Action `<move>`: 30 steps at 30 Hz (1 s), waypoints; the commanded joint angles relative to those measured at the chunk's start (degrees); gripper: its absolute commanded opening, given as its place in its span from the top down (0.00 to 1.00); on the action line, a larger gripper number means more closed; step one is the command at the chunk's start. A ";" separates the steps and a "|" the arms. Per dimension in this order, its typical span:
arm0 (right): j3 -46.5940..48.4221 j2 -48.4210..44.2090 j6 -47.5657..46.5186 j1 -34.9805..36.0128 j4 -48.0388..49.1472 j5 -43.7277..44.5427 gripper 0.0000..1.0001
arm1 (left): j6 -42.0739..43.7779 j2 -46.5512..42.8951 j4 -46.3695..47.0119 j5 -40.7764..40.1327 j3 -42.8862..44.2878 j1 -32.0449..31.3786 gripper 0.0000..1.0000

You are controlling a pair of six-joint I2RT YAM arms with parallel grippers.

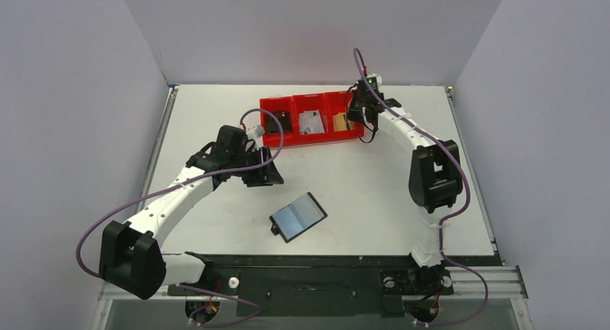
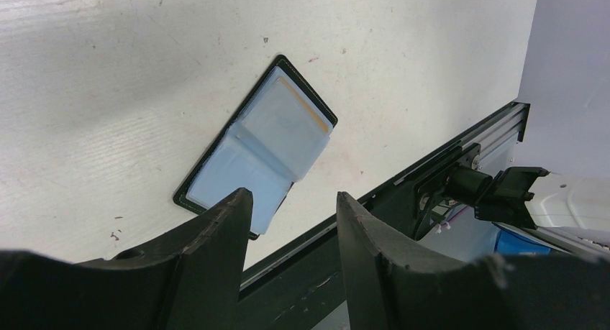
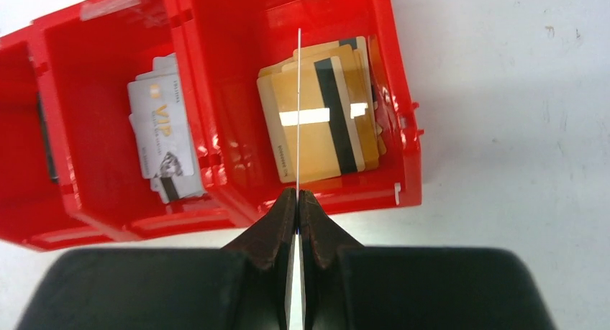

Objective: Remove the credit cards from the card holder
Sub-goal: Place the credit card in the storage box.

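Note:
The card holder (image 1: 298,216) lies open on the table, its bluish clear sleeves facing up; in the left wrist view (image 2: 259,147) a tan edge shows inside the upper sleeve. My left gripper (image 1: 270,173) is open and empty, above the table behind the holder (image 2: 291,197). My right gripper (image 1: 357,118) is shut on a credit card (image 3: 298,107), seen edge-on as a thin white line, held over the right red bin. Gold cards with dark stripes (image 3: 324,121) lie in that bin.
The three-part red bin (image 1: 309,139) stands at the back of the table. Its middle part holds white-grey cards (image 3: 162,136), its left part a black card (image 1: 282,120). The dark rail (image 2: 403,186) runs along the table's near edge.

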 commanded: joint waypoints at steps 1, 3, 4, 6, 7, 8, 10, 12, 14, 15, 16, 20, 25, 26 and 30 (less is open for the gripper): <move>6.85 3.25 -2.68 -1.02 -2.19 0.25 1.00 | 1.28 -0.59 -0.69 0.68 2.91 0.04 0.56; 8.60 4.93 -3.44 -1.05 -2.97 1.63 1.00 | 1.22 -0.75 -0.74 0.56 3.04 0.04 0.56; 9.11 6.18 -3.90 -1.10 -3.39 1.84 1.00 | 1.22 -0.80 -0.82 0.51 3.08 0.04 0.56; 10.36 7.96 -4.34 -1.19 -3.90 1.81 1.00 | 1.22 -0.82 -1.06 0.23 3.09 0.04 0.56; 10.93 8.54 -4.50 -1.27 -3.93 1.24 1.00 | 1.18 -0.82 -1.16 0.00 3.06 0.04 0.56; 11.16 9.41 -4.80 -1.29 -3.87 1.08 1.00 | 1.04 -0.84 -1.13 -0.04 2.97 0.08 0.55; 11.66 10.54 -4.75 -1.32 -3.36 -1.08 1.00 | 1.05 -0.96 -1.23 -0.01 2.87 0.11 0.56; 12.26 11.44 -3.93 -1.32 -3.00 -2.14 1.00 | 1.11 -0.89 -1.53 -0.18 2.99 0.10 0.56; 12.78 12.09 -2.95 -1.32 -2.40 -3.39 1.00 | 1.23 -0.40 -1.79 -0.32 3.21 0.12 0.56; 12.96 12.27 -2.62 -1.26 -2.22 -3.73 1.00 | 1.31 -0.27 -2.00 -0.29 3.30 0.13 0.56; 13.09 12.65 -1.94 -1.25 -2.13 -3.74 1.00 | 1.38 -0.07 -2.04 -0.28 3.47 0.13 0.56; 12.61 13.23 -0.42 -1.59 -2.16 -4.16 1.00 | 1.29 0.24 -1.99 -0.17 3.81 0.13 0.55; 12.46 12.30 2.14 -2.60 -2.41 -3.72 0.71 | 1.38 0.34 -2.00 -0.42 3.83 0.13 0.56; 12.44 12.02 2.38 -2.87 -2.44 -3.67 0.68 | 1.35 0.31 -2.10 -0.47 3.83 0.13 0.56; 13.53 10.21 2.91 -2.99 -3.77 -3.27 0.58 | 0.95 0.11 -2.01 -0.85 3.67 0.12 0.56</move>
